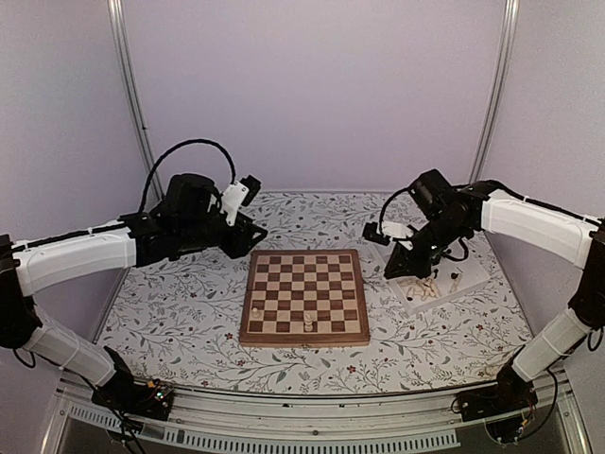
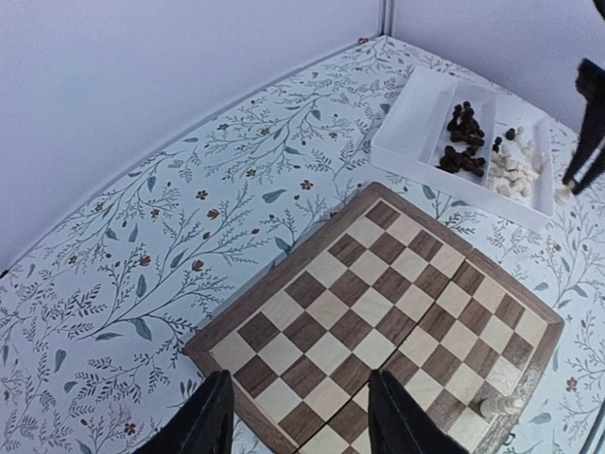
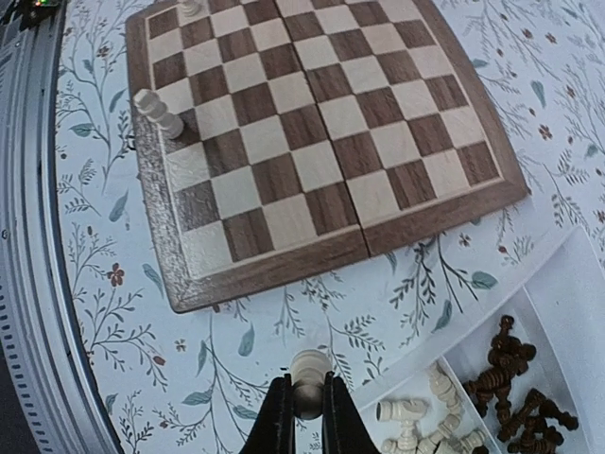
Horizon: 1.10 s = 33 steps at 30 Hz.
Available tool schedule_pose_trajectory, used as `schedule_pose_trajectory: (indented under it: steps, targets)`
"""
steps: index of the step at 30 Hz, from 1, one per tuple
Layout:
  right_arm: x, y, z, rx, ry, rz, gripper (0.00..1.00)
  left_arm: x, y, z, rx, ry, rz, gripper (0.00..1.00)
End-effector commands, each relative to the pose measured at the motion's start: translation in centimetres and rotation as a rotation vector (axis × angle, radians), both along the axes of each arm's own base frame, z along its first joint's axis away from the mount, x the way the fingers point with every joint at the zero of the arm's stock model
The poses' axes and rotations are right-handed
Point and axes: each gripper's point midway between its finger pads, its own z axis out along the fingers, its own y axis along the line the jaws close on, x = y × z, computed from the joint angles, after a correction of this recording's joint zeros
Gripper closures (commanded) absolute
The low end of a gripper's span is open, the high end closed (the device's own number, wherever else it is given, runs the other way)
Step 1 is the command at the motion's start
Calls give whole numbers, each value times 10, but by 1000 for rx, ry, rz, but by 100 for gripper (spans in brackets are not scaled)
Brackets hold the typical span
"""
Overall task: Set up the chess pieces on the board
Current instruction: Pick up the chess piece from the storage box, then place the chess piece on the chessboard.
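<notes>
Right wrist view, closest in: right jaws clenching a pale chess piece (image 3: 309, 371) just under its rounded head, holding it above the flowered tabletop (image 3: 142, 378) in the gap between the board (image 3: 312, 142) and the white tray (image 3: 567, 284). Lying heaped just beside, in one compartment of the tray, loose pale pieces (image 3: 416, 421); crowding the neighbouring compartment, dark pieces (image 3: 510, 378). Standing farther off on the board, close to its border, an upright pale piece (image 3: 159, 112); showing only partly at the frame's upper edge, a second pale piece (image 3: 189, 8). Left wrist view, closest in: left jaws hanging released, grasping nothing, hovering over one corner of the board with checks visible between the fingers (image 2: 210, 421). Sitting beyond the board's far corner, well apart from those jaws, the same tray. Top external view: board lying in the middle of the tabletop between both arms, tray resting to its right, not touching it, lilac walls (image 1: 312, 95) closing off the back.
</notes>
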Motion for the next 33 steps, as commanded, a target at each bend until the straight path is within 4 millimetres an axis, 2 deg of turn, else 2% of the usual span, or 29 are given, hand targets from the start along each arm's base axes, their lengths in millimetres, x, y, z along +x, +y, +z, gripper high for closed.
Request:
schedule_pose_trajectory:
  steps: [1, 6, 12, 23, 33]
  targets:
    - [-21, 38, 1, -14, 11, 138, 96, 12, 13, 0, -77, 1, 7, 50]
    - [-44, 67, -35, -112, 36, 254, 96, 13, 20, -2, -75, -3, 27, 50]
    - [-44, 81, -62, -165, 56, 283, 95, 13, 25, -2, -67, -10, 35, 50]
    - [-31, 96, -74, -157, 48, 277, 94, 13, 22, -5, -79, 14, 15, 50]
    - [-28, 92, -89, -197, 53, 273, 94, 13, 22, -6, -79, 19, 11, 49]
